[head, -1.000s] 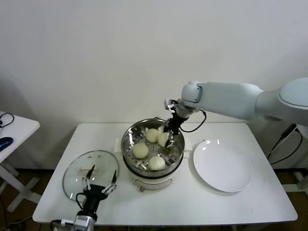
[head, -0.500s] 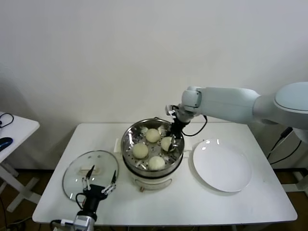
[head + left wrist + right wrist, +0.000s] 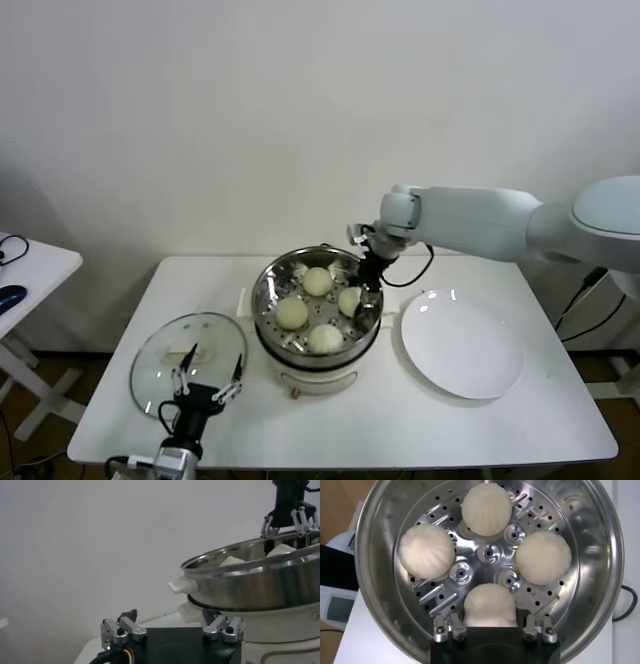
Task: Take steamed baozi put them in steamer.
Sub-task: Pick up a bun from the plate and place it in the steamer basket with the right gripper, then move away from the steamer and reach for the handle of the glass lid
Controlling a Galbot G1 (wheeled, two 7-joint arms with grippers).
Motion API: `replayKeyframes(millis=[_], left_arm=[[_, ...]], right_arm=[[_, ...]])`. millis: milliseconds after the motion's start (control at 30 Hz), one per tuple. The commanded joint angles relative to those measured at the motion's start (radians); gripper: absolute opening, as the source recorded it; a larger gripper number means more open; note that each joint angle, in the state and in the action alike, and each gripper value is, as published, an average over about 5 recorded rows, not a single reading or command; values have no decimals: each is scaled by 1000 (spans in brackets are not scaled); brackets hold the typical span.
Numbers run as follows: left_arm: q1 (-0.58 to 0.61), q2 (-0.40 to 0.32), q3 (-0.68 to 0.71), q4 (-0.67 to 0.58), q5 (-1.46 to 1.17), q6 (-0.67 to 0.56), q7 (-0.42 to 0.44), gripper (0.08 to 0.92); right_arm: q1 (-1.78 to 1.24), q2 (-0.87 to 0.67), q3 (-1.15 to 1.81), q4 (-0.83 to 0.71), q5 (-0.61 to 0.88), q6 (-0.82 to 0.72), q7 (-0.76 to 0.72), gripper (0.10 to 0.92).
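Observation:
Several cream-white steamed baozi lie on the perforated tray of the steel steamer [image 3: 265,292] at mid table. In the right wrist view three baozi [image 3: 486,509] [image 3: 426,550] [image 3: 543,557] ring the tray, and a fourth baozi [image 3: 490,602] rests on it between my right gripper's fingers. My right gripper [image 3: 366,290] [image 3: 490,624] reaches into the pot at its right rim. It is open, with its fingers against both sides of that bun [image 3: 350,300]. My left gripper [image 3: 205,390] [image 3: 172,630] stands open at the table's front left, holding nothing.
A round glass lid [image 3: 190,355] lies flat left of the steamer, just beyond my left gripper. A white plate [image 3: 462,345] with nothing on it sits to the steamer's right. A small side table [image 3: 30,265] stands at far left. A cable loops off my right wrist.
My right gripper came down a little toward the steamer's right side and set the bun on the tray. The left arm stayed still.

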Motion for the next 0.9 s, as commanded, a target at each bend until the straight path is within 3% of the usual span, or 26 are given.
replayKeyframes(millis=[33,167,500,700,900], left_arm=[[0,0,0,1,1,1,0,823],[0,1,-2,2,0,0,0,823],[-1,4,-9,6,-1,-2,-1,823],[-13,11,-31,19,17,-2,12,823],[-29,26,-50,26,37,-9,25,823]], right_arm=[[-4,-2,12,1,-9,1,4,741],[4,-3,24,2,-5,3,0,813],[71,-91,82,103,-3,5,-14,823],[32,-279,250,236,-91,12,53,823],[-162,-514,467,401,-212,75,244,823]])
